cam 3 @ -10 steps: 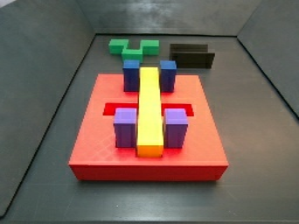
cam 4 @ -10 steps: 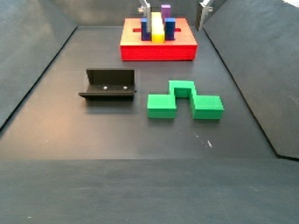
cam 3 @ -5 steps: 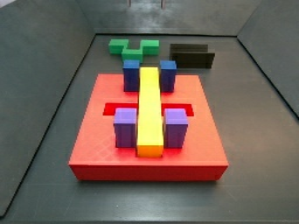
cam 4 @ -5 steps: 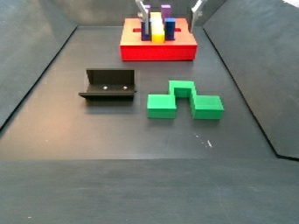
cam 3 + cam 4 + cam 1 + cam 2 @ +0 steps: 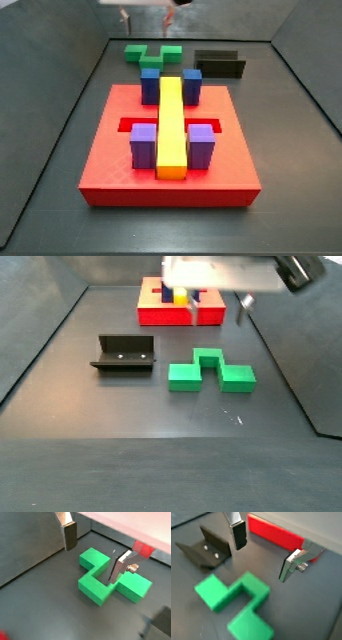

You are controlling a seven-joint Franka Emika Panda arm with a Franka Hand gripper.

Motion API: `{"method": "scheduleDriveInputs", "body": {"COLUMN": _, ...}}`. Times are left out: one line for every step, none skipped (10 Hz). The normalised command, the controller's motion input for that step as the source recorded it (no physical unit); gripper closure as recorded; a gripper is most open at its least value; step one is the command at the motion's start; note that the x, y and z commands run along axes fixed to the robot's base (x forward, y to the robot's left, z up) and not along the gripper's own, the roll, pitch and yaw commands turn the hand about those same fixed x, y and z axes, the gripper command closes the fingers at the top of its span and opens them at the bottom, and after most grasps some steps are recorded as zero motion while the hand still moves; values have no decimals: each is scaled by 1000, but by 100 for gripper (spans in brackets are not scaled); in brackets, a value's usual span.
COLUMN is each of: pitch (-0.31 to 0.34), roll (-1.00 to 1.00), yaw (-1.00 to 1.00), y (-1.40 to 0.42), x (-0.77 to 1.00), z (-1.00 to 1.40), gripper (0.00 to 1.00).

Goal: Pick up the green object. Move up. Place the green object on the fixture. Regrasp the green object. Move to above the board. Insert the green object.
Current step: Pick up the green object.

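Note:
The green object [image 5: 210, 370] lies flat on the dark floor, also seen behind the board [image 5: 154, 55] and in both wrist views [image 5: 110, 579] [image 5: 238, 599]. My gripper [image 5: 221, 314] hangs above it, open, with nothing between the fingers [image 5: 69, 534]; its midpoint [image 5: 91, 563] [image 5: 262, 564] is over the floor and an arm of the object. In a side view the gripper [image 5: 147, 16] shows blurred at the top edge. The fixture [image 5: 124, 354] [image 5: 221, 63] [image 5: 204, 549] stands beside the green object. The red board [image 5: 120, 170] [image 5: 181, 316] [image 5: 278, 537] lies farther off.
On the board stand two blue blocks [image 5: 151, 82], two purple blocks [image 5: 202, 145] and a long yellow bar [image 5: 171, 125]. Sloped grey walls [image 5: 287, 346] enclose the floor on all sides.
The gripper has shifted a little sideways near the green object and dropped lower, with its body now filling the top of a side view. Nothing else moved.

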Motion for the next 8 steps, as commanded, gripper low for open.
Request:
{"method": "scheduleDriveInputs", "body": {"pitch": -36, "roll": -10, "yaw": -220, "y": 214, "x": -117, "z": -323, "gripper": 0}}
{"method": "scheduleDriveInputs", "body": {"pitch": 0, "roll": -39, "yaw": 0, "y": 0, "x": 269, "z": -177, "gripper": 0}}
{"method": "scheduleDriveInputs", "body": {"pitch": -3, "roll": -101, "yaw": 0, "y": 0, "x": 494, "z": -114, "gripper": 0}}
{"method": "scheduleDriveInputs", "body": {"pitch": 0, "roll": -137, "yaw": 60, "y": 0, "x": 603, "z": -126, "gripper": 0}}
{"method": "scheduleDriveInputs", "body": {"pitch": -40, "roll": -193, "yaw": 177, "y": 86, "x": 326, "z": -431, "gripper": 0}}
{"method": "scheduleDriveInputs", "body": {"pitch": -27, "roll": -174, "yaw": 380, "y": 83, "x": 100, "z": -477, "gripper": 0}}
{"method": "scheduleDriveInputs", "body": {"pitch": -27, "roll": -189, "yaw": 474, "y": 0, "x": 51, "z": -477, "gripper": 0}}
{"method": "scheduleDriveInputs", "body": {"pitch": -30, "roll": -190, "yaw": 491, "y": 0, "x": 20, "z": -446, "gripper": 0}}
